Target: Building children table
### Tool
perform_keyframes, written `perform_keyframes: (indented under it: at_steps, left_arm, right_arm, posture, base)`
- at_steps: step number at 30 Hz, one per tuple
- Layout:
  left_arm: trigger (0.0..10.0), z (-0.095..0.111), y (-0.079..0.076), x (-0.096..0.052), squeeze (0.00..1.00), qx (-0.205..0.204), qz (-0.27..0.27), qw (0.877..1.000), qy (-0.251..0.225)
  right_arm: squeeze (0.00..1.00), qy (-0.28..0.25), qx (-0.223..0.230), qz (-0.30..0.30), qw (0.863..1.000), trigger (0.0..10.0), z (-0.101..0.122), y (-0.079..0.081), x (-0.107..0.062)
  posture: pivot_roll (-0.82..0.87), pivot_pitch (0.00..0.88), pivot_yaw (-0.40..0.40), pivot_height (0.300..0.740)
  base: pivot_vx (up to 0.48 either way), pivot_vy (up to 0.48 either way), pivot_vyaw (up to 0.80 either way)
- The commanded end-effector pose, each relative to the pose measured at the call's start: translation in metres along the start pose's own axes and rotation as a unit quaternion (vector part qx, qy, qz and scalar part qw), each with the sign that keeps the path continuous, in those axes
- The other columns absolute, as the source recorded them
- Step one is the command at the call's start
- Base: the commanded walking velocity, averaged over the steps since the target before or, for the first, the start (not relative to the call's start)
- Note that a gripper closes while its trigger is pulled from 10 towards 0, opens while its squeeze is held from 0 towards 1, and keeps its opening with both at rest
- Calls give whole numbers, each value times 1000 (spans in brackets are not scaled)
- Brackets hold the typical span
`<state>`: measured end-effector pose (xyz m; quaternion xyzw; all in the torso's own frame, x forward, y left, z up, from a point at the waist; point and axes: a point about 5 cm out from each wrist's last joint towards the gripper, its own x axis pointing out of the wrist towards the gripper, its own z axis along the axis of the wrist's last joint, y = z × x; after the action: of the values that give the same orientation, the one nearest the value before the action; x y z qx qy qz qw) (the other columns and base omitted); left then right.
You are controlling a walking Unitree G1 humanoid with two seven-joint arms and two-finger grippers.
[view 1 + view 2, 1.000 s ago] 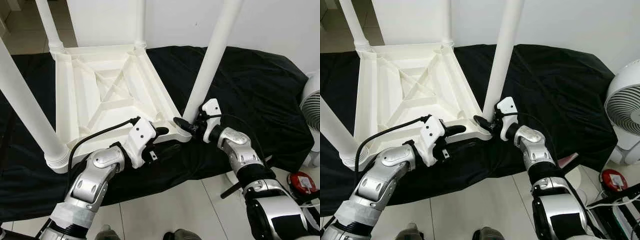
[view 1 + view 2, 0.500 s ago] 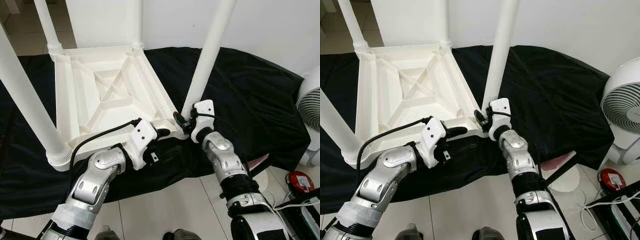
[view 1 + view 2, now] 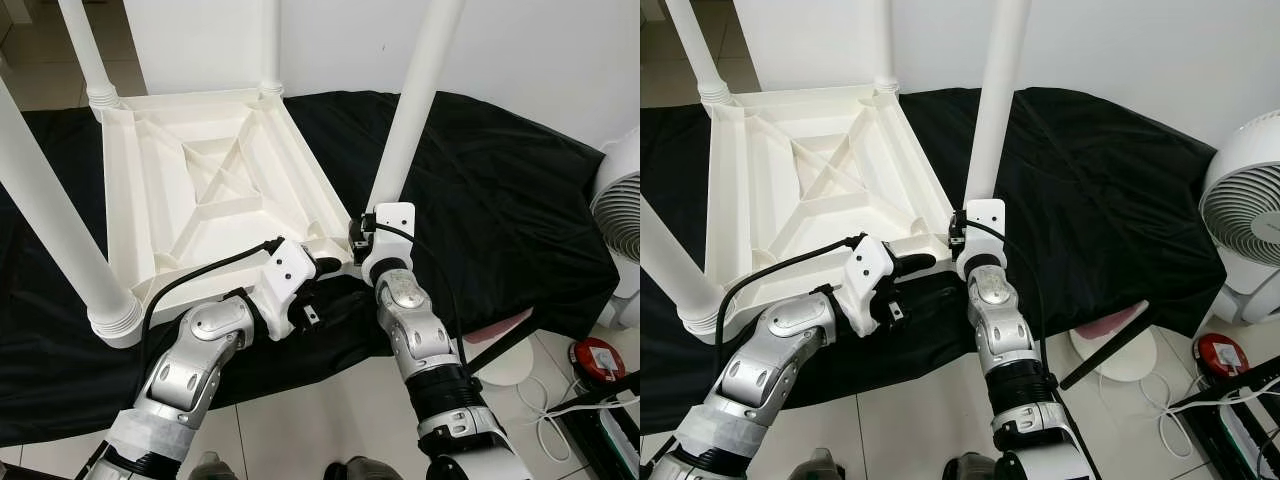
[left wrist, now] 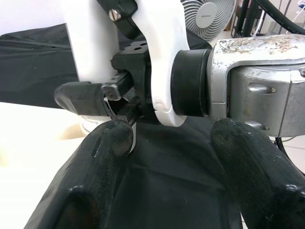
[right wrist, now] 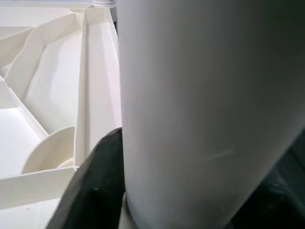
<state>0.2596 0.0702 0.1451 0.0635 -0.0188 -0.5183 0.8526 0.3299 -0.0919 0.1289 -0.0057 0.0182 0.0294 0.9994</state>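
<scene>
I see the white children table (image 3: 200, 190) lying upside down on a black cloth (image 3: 500, 190), with its legs pointing up. The cloth is spread over a raised surface.

My right gripper (image 3: 362, 240) is at the near right corner of the table. It is right at the bottom of the white leg (image 3: 410, 110) that stands there. In the right wrist view, one black finger (image 5: 97, 186) is pressed against the side of that leg (image 5: 205, 109). I think the fingers are holding the leg, with the leg between them.

My left gripper (image 3: 325, 265) is just beside it, at the near edge of the table. In the left wrist view its two fingers (image 4: 109, 143) are spread apart over the black cloth and hold nothing. One fingertip is close to the white table edge. The right gripper (image 4: 95, 98) is just in front of them.

A white fan (image 3: 1245, 225) stands on the floor at the right, past the cloth. A small red thing (image 3: 1220, 355) lies on the floor near it, with some cords.
</scene>
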Motion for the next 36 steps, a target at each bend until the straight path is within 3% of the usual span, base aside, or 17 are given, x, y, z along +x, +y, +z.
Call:
perform_keyframes:
  at_steps: [1,9,13,14,15,21,24,28,29,30,34,36]
  left_arm:
    - [10000,0,1,2,0,1,10,1000,0]
    - [10000,0,1,0,0,1,10,1000,0]
    - [10000,1,3,-1,0,1,11,1000,0]
    - [10000,1,3,-1,0,1,11,1000,0]
    - [10000,1,4,-1,0,1,11,1000,-1]
    - [10000,5,9,-2,0,2,17,1000,-11]
    - [10000,13,19,-1,0,-1,41,999,-35]
    - [10000,22,34,-2,0,-3,85,994,-62]
    - [10000,24,37,-2,0,-4,94,993,-68]
    - [10000,26,41,-2,0,-4,104,992,-73]
    - [10000,32,52,-3,0,5,134,987,-86]
    - [10000,37,65,-2,0,12,167,981,-95]
  right_arm:
    - [1000,0,8,-2,1000,10000,-2,-3,-4]
    - [1000,-16,10,-6,1000,10000,1,-6,-11]
    - [1000,-27,-3,-19,999,10000,-5,-23,-27]
    - [824,-28,-6,-20,999,10000,-6,-25,-29]
    - [0,-29,-10,-20,999,10000,-7,-27,-34]
    - [0,-42,-14,-2,999,10000,-11,-28,-52]
    - [0,-53,-26,26,998,10000,-12,-28,-70]
    - [0,-59,-36,59,996,10000,-15,-26,-81]
    - [0,-59,-38,65,995,6431,-16,-26,-82]
    - [0,-58,-32,73,995,0,-16,-25,-83]
    - [0,-60,-26,96,993,0,-17,-21,-84]
    - [0,-61,-17,139,988,0,-16,-11,-81]
  posture:
    - [73,0,-88,740]
    - [75,0,-87,740]
    - [78,0,-82,740]
    - [77,0,-81,740]
    - [77,0,-79,740]
    - [74,0,-73,740]
    - [75,0,-70,740]
    - [76,0,-65,740]
    - [76,0,-64,740]
    - [76,0,-61,740]
    - [79,0,-58,740]
    - [87,0,-58,740]
  base:
    - [0,0,0]
    - [0,0,0]
    - [0,0,0]
    - [0,0,0]
    - [0,0,0]
    - [0,0,0]
    - [0,0,0]
    - [0,0,0]
    - [0,0,0]
    - [0,0,0]
    - [0,0,0]
    - [0,0,0]
